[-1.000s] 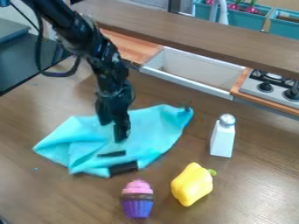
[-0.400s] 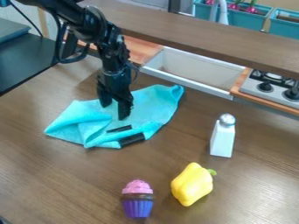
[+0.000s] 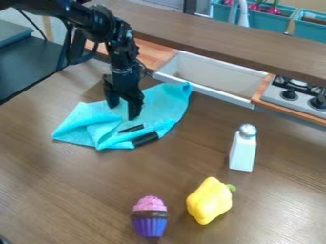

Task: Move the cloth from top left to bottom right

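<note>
The black gripper is at the upper left of the table, low over the middle of the cloth and touching or nearly touching it. Spread beneath it, the turquoise cloth lies rumpled, folded over on its left side. One corner points toward the drawer at the upper right, another toward the left. Two dark patches show along the cloth's front part. The gripper hides some of the cloth's middle.
A white bottle with a silver cap stands right of centre. Toward the front are a yellow pepper and a purple and pink cupcake. Behind the cloth is a white drawer, with a stove to its right.
The gripper and the cloth have moved together toward the top of the view, away from the cupcake and pepper. The bottle, pepper and cupcake have stayed in place.
</note>
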`<state>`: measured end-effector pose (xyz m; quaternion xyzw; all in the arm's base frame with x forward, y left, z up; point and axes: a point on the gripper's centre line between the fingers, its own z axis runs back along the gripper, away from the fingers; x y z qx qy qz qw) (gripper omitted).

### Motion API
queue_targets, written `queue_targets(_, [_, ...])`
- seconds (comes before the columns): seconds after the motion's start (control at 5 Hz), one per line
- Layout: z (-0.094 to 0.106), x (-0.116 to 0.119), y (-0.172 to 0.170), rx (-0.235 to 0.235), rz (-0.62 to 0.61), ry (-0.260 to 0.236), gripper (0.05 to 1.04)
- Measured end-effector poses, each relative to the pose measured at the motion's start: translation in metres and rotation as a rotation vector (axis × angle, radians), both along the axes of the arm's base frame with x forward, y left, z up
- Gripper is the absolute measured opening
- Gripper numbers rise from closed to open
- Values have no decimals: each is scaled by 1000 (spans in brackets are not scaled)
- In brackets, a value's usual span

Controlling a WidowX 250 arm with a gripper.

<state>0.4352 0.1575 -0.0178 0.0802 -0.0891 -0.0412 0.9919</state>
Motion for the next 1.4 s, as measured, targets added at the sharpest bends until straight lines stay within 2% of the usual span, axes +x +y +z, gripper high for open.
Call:
queue_targets(0.2, [-1,3,2,-21,21,9,999])
queue_targets(0.6, [-2,-17,-9,-35,-25,1,1001])
queue_targets(1.0, [-3,-49,-37,-45,-134,13,1001])
queue_targets(1.4, [-2,-74,-79,-41,-260,-8,997])
